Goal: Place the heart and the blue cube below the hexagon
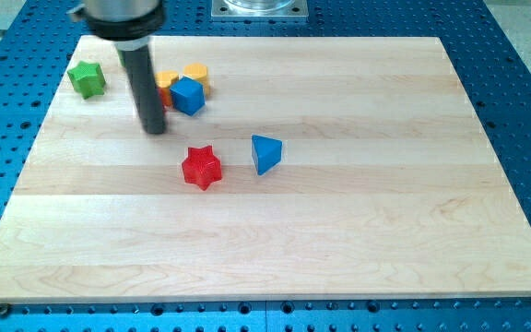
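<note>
In the upper left of the frame the blue cube [188, 95] touches a yellow block [197, 76] and an orange block [166, 81], shapes unclear. My tip [155, 128], a bare rod gripping nothing, stands just left of the cube. Green star [88, 78], red star [201, 167] and blue triangular block [265, 153] lie apart on the wooden board [358, 231].

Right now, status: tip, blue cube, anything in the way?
My tip down on the board, just left of the blue cube, gap unclear. Cube against yellow block and orange block. Red star and blue triangular block lie below.
</note>
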Controlling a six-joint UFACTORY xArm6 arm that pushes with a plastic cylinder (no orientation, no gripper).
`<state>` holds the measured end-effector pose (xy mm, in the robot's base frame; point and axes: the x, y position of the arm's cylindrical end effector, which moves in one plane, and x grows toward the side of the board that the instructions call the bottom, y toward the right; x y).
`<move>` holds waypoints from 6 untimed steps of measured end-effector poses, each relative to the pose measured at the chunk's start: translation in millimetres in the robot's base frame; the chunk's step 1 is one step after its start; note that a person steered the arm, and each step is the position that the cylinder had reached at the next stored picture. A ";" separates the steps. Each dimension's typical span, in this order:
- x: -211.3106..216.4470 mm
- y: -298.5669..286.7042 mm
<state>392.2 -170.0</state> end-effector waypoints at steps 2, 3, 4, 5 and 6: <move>-72.7 -6.9; -83.2 44.0; -18.3 61.0; -18.9 41.7; -73.7 32.1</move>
